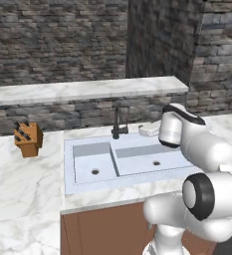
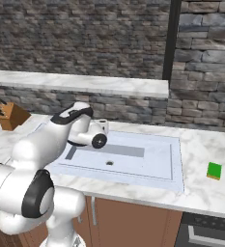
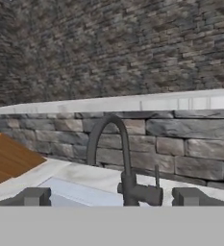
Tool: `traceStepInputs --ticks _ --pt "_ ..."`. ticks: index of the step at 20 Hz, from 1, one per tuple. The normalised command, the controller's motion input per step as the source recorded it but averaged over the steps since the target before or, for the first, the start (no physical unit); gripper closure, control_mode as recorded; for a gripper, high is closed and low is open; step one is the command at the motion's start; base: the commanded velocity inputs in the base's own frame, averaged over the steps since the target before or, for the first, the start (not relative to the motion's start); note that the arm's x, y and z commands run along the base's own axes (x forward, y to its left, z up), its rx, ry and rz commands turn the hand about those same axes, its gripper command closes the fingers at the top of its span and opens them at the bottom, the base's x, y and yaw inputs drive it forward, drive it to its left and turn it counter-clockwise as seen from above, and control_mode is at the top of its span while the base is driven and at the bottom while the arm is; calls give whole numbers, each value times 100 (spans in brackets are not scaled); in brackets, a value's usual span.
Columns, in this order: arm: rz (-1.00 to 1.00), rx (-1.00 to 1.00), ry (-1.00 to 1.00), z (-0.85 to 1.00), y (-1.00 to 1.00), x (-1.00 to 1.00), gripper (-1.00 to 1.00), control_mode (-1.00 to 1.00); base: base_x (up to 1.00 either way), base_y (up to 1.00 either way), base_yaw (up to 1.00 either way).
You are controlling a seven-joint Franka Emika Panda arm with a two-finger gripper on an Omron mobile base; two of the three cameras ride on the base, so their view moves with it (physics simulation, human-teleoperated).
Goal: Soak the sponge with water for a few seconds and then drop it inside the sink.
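The small green-topped, yellow-layered sponge (image 2: 214, 171) lies far right in the right base view, well apart from the two-finger gripper (image 3: 111, 197), whose jaws stand spread toward the dark slim faucet (image 3: 125, 163).

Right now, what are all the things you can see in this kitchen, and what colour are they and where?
sponge: one, green top with yellow layer, on the counter right of the sink
sink: one, pale grey-white, two basins, set in the marble counter
faucet: one, dark, behind the sink
knife block: one, brown wood, counter left of the sink
counter: one, white marble
gripper: one, dark fingertips, open, facing the faucet
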Motion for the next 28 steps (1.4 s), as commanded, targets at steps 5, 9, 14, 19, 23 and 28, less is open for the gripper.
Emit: traceStepInputs --ticks 5,9,14,19,23,28 --pt "0 0 -3 -9 2 17 -100 -100 0 0 0" --pt "0 0 -3 -4 3 14 -100 -100 0 0 0" --pt "3 0 0 -1 10 5 -100 -100 0 0 0" --pt "5 0 0 0 3 0 -100 -100 0 0 0" --pt "5 0 0 0 0 10 -100 -100 0 0 0" --pt "4 0 0 -3 0 21 -100 -100 0 0 0"
